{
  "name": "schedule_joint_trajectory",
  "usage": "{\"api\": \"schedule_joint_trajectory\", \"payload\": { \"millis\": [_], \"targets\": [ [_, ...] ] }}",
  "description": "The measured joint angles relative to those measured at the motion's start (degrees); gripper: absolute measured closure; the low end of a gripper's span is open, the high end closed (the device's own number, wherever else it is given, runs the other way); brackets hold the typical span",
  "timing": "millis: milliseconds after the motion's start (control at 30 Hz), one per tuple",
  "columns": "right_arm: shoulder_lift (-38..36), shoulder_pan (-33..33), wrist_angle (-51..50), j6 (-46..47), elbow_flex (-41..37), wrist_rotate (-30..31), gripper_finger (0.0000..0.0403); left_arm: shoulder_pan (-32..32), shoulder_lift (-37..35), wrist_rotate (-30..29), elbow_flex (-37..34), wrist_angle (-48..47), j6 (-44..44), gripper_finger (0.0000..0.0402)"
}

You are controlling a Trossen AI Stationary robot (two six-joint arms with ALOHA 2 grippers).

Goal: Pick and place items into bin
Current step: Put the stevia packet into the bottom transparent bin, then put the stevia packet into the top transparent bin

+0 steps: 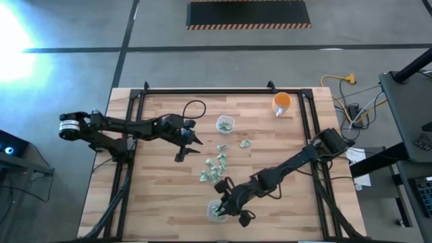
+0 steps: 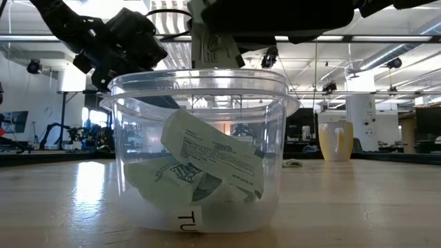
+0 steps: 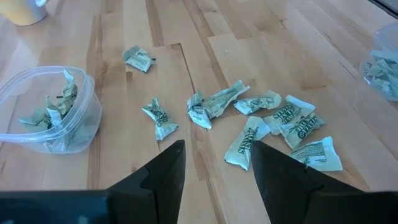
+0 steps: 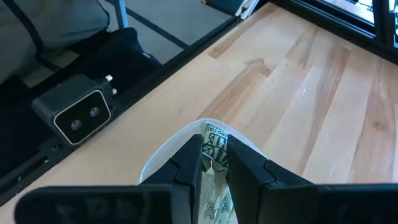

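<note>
Several pale green-and-white wrapped pieces (image 1: 216, 167) lie loose on the wooden table, also ahead of the fingers in the left wrist view (image 3: 267, 121). A clear bin (image 1: 216, 211) near the table's near edge holds a few pieces (image 2: 207, 169). A second clear bin (image 1: 225, 124) farther back also holds some (image 3: 50, 112). My left gripper (image 3: 217, 146) hovers open just left of the loose pile (image 1: 194, 140). My right gripper (image 4: 214, 149) is shut on one piece above the near bin (image 1: 226, 202). My right gripper pinches one wrapped piece (image 4: 215, 134) between its two fingers; the wrapper's crinkled end sticks out past the fingertips. The fingers (image 4: 189, 158) point down and toward the table's near edge. The piece is lifted clear, over the near bin's rim (image 4: 163, 157).
An orange cup (image 1: 281, 103) stands near the table's far right corner, also seen in the low view (image 2: 335, 141). Black frame rails (image 1: 135, 108) run along the table's sides. A camera unit (image 4: 74, 115) sits at the near edge. Bare wood lies at the near left.
</note>
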Motion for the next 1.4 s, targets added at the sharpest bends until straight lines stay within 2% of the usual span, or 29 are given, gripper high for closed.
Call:
{"api": "schedule_joint_trajectory", "payload": {
  "millis": [267,667,833,933,1000,1233,1400],
  "targets": [
    [0.00,0.01,-0.03,0.10,-0.02,-0.04,0.0343,0.02,0.00,0.00,0.00,-0.02,0.00,0.0235],
    [0.00,0.01,-0.11,0.05,-0.07,-0.15,0.0251,0.02,0.00,0.00,0.00,-0.02,0.00,0.0235],
    [-1.04,0.01,-0.68,-0.63,0.36,-0.06,0.0237,0.01,0.00,0.00,0.00,-0.02,-0.01,0.0235],
    [-3.18,0.32,-4.96,-1.68,1.49,1.11,0.0238,0.00,0.00,0.02,0.00,-0.02,-0.03,0.0235],
    [-4.29,0.78,-8.89,-0.82,2.38,4.58,0.0243,-0.02,0.00,0.02,-0.04,-0.02,-0.15,0.0235],
    [-6.21,2.32,-24.69,4.78,4.87,22.32,0.0258,-0.43,3.76,0.15,-0.35,2.22,-1.50,0.0235],
    [-7.08,2.37,-33.29,11.52,5.21,27.30,0.0266,-2.05,10.36,0.15,0.41,7.55,-1.40,0.0235]
  ]
}}
